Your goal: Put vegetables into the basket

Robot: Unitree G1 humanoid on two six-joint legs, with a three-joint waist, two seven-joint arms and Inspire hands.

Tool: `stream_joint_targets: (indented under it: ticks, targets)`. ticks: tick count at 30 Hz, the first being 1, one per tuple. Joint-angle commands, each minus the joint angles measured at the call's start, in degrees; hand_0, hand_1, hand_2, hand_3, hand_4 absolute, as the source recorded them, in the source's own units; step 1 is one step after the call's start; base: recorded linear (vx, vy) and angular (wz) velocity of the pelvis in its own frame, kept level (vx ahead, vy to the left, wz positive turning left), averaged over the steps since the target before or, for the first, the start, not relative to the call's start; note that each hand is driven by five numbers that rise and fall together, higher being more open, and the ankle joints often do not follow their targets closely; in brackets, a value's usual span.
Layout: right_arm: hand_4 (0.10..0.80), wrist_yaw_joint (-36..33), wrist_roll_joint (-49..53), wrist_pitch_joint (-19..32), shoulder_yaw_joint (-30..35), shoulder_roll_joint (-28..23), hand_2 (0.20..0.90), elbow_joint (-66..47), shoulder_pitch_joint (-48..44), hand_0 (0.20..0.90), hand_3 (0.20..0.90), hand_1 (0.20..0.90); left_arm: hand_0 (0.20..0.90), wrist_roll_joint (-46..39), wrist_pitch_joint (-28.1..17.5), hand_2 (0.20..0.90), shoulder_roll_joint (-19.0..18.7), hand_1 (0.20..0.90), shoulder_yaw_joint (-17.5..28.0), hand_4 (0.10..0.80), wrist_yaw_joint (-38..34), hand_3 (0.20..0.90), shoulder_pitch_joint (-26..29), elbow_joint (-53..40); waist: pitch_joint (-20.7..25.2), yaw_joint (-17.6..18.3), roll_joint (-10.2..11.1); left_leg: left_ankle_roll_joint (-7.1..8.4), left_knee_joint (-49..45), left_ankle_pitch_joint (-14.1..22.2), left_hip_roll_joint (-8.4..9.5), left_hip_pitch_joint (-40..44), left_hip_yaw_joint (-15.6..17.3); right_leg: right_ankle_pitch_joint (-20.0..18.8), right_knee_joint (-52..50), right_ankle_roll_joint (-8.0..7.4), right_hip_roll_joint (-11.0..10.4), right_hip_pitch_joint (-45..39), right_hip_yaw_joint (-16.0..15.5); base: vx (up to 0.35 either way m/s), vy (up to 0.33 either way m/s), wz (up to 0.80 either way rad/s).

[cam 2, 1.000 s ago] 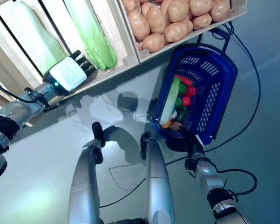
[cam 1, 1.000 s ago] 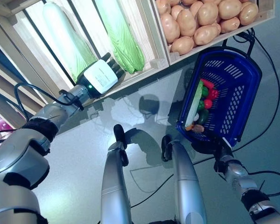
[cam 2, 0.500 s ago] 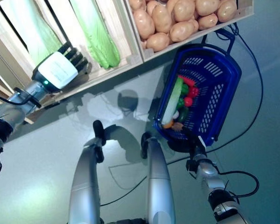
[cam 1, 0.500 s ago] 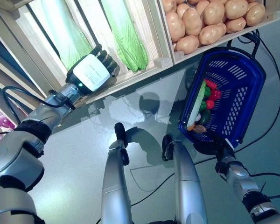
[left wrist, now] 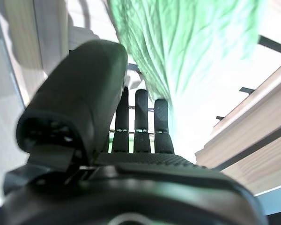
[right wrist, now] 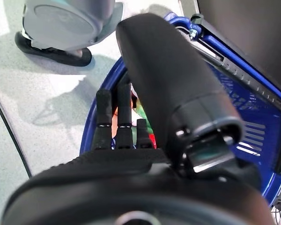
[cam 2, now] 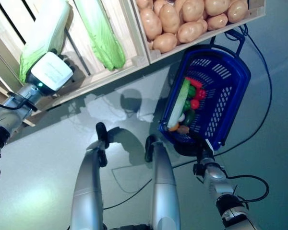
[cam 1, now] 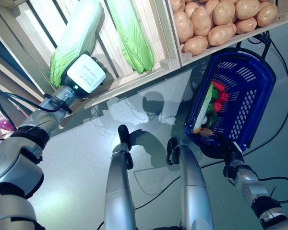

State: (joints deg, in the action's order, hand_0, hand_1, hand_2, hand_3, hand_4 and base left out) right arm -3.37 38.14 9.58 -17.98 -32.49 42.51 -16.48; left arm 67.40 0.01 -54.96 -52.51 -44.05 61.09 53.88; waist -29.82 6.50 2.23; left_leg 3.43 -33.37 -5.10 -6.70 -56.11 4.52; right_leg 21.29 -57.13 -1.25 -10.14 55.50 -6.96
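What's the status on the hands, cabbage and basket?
Left hand under pale green napa cabbage in wooden crate, grip unclear. Right hand carrying blue plastic basket of vegetables. Nothing blocking.

Bright light shines from above. The shiny floor [cam 1: 86, 158] has white glare and soft dark shadows. Up close, the cabbage [left wrist: 187, 42] looks blurry and washed out.

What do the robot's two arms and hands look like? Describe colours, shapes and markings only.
Both arms are smooth silver-grey shells with black joint bands. The left hand is dark, with a white plate on its back, a small green light at the wrist and black fingers. The right hand is dark and textured, with a thick rounded thumb.
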Motion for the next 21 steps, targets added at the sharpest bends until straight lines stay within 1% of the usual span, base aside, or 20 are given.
stream_joint_targets:
  ticks: [1, 6, 8, 11, 15, 16, 21]
  targets:
    - [0.8, -3.0, 2.1, 1.0, 4.2, -4.8, 0.9, -1.4, 2.8, 0.9, 0.9, 0.9, 0.3, -1.4, 5.6, 0.3, -6.0, 0.3, 6.3, 0.4, -3.1, 0.3, 3.7, -1.6, 0.0, -0.1, -0.8, 0.25, -9.9, 15.1, -0.39, 3.6, 0.8, -11.5, 10.9, -2.32, 0.1, -2.9, 2.6, 0.0, 0.0, 0.0]
    - [0.8, -2.4, 2.2, 1.4, 4.0, -4.6, 0.9, -0.4, 2.5, 0.9, 0.9, 0.9, 0.3, -1.7, 4.8, 0.3, -6.4, 0.3, 6.6, 0.4, -5.0, 0.3, 3.7, -1.2, 0.0, -0.3, -0.5, 0.42, -8.7, 14.6, -0.68, 5.1, 0.8, -11.8, 12.3, -2.42, 0.2, -4.6, 2.3, 0.0, 0.0, 0.0]
    - [0.8, -2.5, 2.2, 1.5, 3.8, -4.3, 0.9, -0.3, 2.6, 0.9, 0.9, 0.9, 0.3, -1.9, 4.8, 0.3, -6.3, 0.3, 6.9, 0.4, -5.3, 0.3, 3.4, -1.5, 0.0, -0.3, -0.4, 0.57, -7.2, 14.1, -0.67, 6.6, 0.9, -12.2, 13.6, -2.57, 0.4, -5.9, 2.2, 0.019, -0.01, 0.01]
    - [0.8, -2.4, 1.3, 1.1, 3.5, -3.8, 0.9, -0.5, 2.5, 0.9, 0.9, 0.9, 0.3, -3.4, 3.9, 0.3, -6.3, 0.3, 8.0, 0.4, -7.7, 0.3, 2.9, -1.6, 0.0, -0.3, -0.2, 1.04, -4.1, 12.8, -0.54, 8.8, 0.9, -13.1, 16.8, -2.88, 0.6, -8.4, 2.2, 0.045, -0.02, 0.06]
    - [0.8, -2.8, 1.6, 1.3, 2.8, -3.5, 0.9, -0.2, 2.3, 0.9, 0.9, 0.9, 0.3, -8.5, 2.3, 0.3, -6.4, 0.3, 8.5, 0.4, -13.5, 0.3, 3.4, -3.2, 0.0, -0.5, -0.2, 1.29, 0.1, 10.9, -0.37, 12.1, 1.0, -14.3, 21.1, -3.08, 1.1, -11.8, 2.1, 0.041, -0.011, 0.01]
    - [0.8, -2.7, 1.5, 1.7, 2.9, -3.2, 0.9, -0.1, 2.5, 0.9, 0.9, 0.9, 0.3, -9.1, 1.7, 0.3, -6.3, 0.3, 9.3, 0.4, -15.4, 0.3, 3.2, -3.8, 0.0, -0.7, -0.2, 1.29, 1.0, 10.4, -0.26, 12.8, 1.0, -14.6, 22.0, -3.13, 1.1, -12.6, 1.9, 0.044, -0.021, -0.07]
    - [0.8, -3.0, 2.0, 3.3, 2.9, -2.0, 0.9, 0.9, 2.7, 0.9, 0.9, 0.9, 0.3, -11.4, -0.1, 0.3, -6.2, 0.3, 12.4, 0.4, -20.6, 0.3, 3.6, -7.6, 0.0, -1.4, -0.1, 0.96, 2.3, 10.1, 0.27, 13.8, 0.8, -14.8, 23.8, -2.8, 1.1, -14.3, 1.2, 0.018, -0.055, 0.06]
